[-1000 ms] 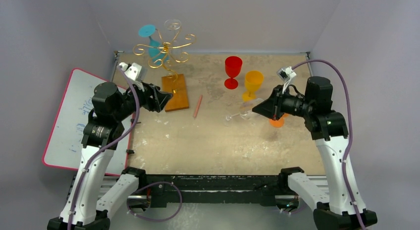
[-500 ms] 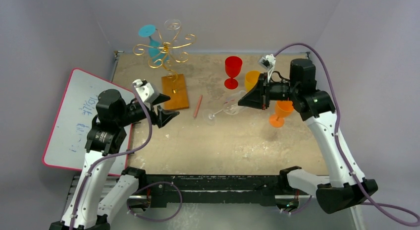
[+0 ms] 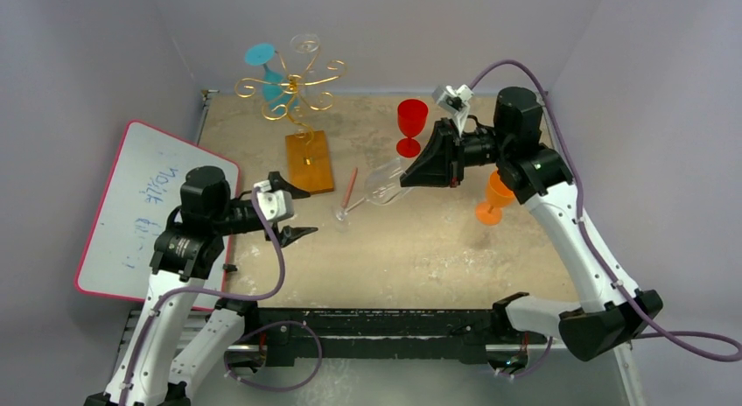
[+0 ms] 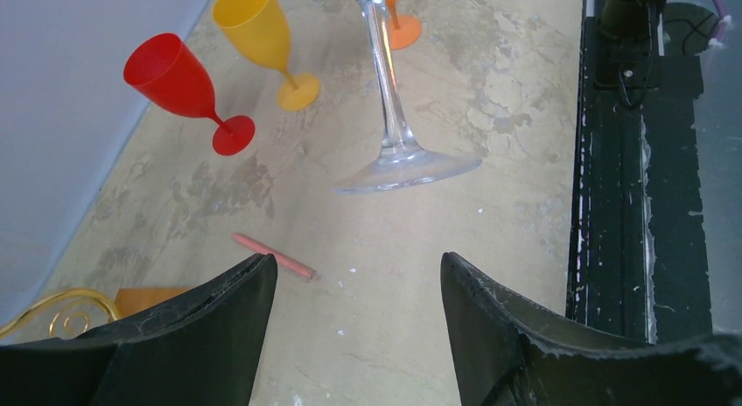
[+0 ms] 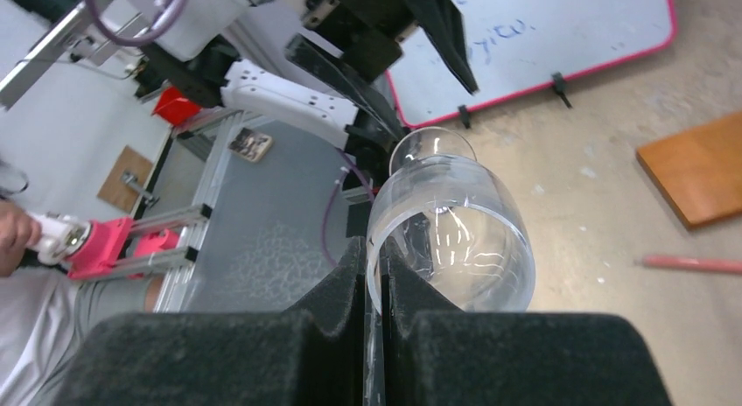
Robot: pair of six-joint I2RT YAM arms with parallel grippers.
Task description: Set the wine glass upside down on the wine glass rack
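The clear wine glass [image 3: 367, 194] hangs tilted in the air, its foot [image 3: 342, 217] pointing down-left. My right gripper [image 3: 405, 176] is shut on its bowl rim; in the right wrist view the gripper [image 5: 374, 248] pinches the wall of the glass [image 5: 459, 235]. My left gripper [image 3: 295, 214] is open and empty, just left of the foot. In the left wrist view the left gripper [image 4: 357, 259] faces the glass's stem and foot [image 4: 405, 168], a gap away. The wine glass rack [image 3: 293, 87] stands at the back left on its wooden base [image 3: 311, 161], with a teal glass [image 3: 262, 58] hanging on it.
A red glass [image 3: 411, 126] and an orange glass [image 3: 492, 200] stand on the right; a yellow glass [image 4: 261, 34] shows in the left wrist view. A red pencil [image 3: 350, 187] lies under the held glass. A whiteboard [image 3: 140, 205] lies at the left edge.
My right gripper has lifted the clear glass off the table and carried it left toward the middle. My left gripper has swung away from the rack base toward the glass's foot.
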